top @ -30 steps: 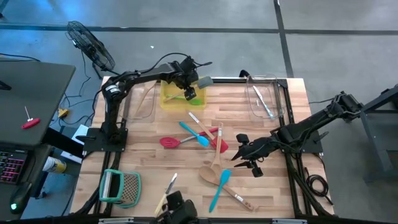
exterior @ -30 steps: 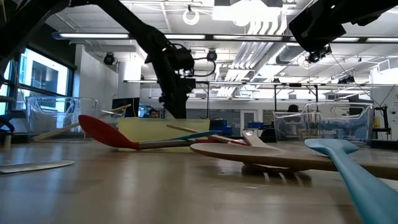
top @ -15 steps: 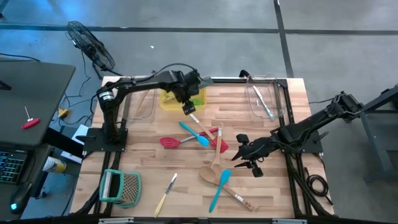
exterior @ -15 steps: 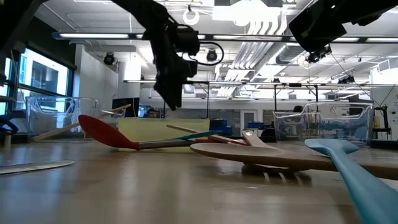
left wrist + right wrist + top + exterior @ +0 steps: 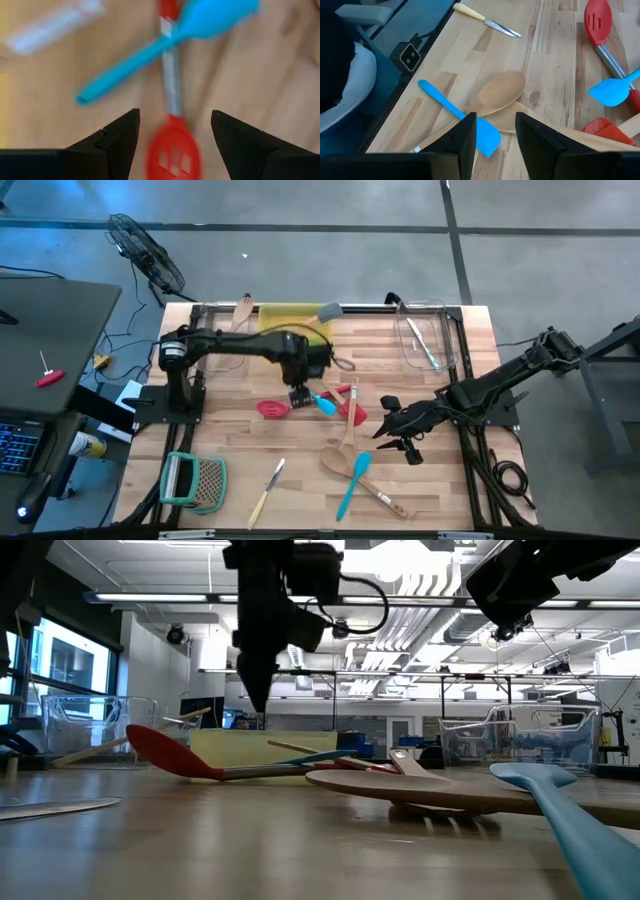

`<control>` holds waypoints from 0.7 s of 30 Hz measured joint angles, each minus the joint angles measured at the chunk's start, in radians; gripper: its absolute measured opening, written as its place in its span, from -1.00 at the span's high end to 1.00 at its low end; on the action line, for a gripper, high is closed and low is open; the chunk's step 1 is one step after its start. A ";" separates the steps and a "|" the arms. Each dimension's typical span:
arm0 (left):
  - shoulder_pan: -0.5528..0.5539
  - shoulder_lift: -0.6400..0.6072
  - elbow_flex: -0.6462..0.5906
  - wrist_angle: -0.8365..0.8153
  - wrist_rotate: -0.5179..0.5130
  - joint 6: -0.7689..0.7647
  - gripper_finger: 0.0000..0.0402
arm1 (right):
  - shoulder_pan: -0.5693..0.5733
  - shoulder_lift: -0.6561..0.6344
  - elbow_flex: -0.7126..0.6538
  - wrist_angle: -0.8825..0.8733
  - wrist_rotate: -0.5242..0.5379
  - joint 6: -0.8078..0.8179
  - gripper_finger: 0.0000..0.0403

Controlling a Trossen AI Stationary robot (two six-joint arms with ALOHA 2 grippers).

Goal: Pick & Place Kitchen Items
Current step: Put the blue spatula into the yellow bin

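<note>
While the arms are kept above the wooden table (image 5: 220, 445), the near edge is occupied by a yellow-handled knife (image 5: 267, 490) and a teal grater (image 5: 194, 479). Farther in from that edge, a blue spatula (image 5: 351, 483) is laid across a wooden spoon (image 5: 338, 458), and the right gripper (image 5: 381, 420) is held just beyond them, jaws partly apart and empty. Beyond that, the left gripper (image 5: 298, 397) is poised over the red slotted spoon (image 5: 172, 157), jaws spread wide with nothing between them; a second blue spatula (image 5: 165, 42) is crossed over its handle. At the far edge, a yellow bin (image 5: 290, 313) and a clear container (image 5: 432, 335) are seen
</note>
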 joint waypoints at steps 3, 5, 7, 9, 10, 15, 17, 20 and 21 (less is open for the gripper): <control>-0.062 0.000 0.000 -0.043 0.019 -0.062 -0.20 | 0.001 0.000 0.000 0.000 0.000 0.000 0.36; -0.101 0.000 0.000 -0.075 0.024 -0.112 -0.20 | 0.001 0.000 0.000 0.000 0.000 0.000 0.36; -0.137 0.000 0.000 -0.101 0.036 -0.157 -0.20 | 0.001 0.000 0.000 0.000 0.001 0.000 0.36; -0.171 0.000 0.000 -0.131 0.060 -0.203 -0.20 | 0.001 0.000 0.000 0.000 0.001 -0.002 0.36; -0.189 0.000 0.000 -0.141 0.070 -0.229 -0.20 | 0.001 0.000 0.000 0.000 0.001 -0.004 0.36; -0.263 0.000 0.000 -0.146 0.116 -0.299 -0.20 | 0.001 0.000 0.000 0.000 0.001 -0.003 0.36; -0.284 0.000 0.000 -0.145 0.124 -0.300 -0.20 | 0.001 0.000 0.000 0.000 0.001 0.014 0.36; -0.301 0.000 0.000 -0.141 0.123 -0.299 -0.20 | 0.001 0.000 0.000 0.000 0.001 0.020 0.36; -0.306 0.000 0.000 -0.141 0.119 -0.300 -0.20 | 0.001 0.000 0.000 0.000 0.001 0.014 0.36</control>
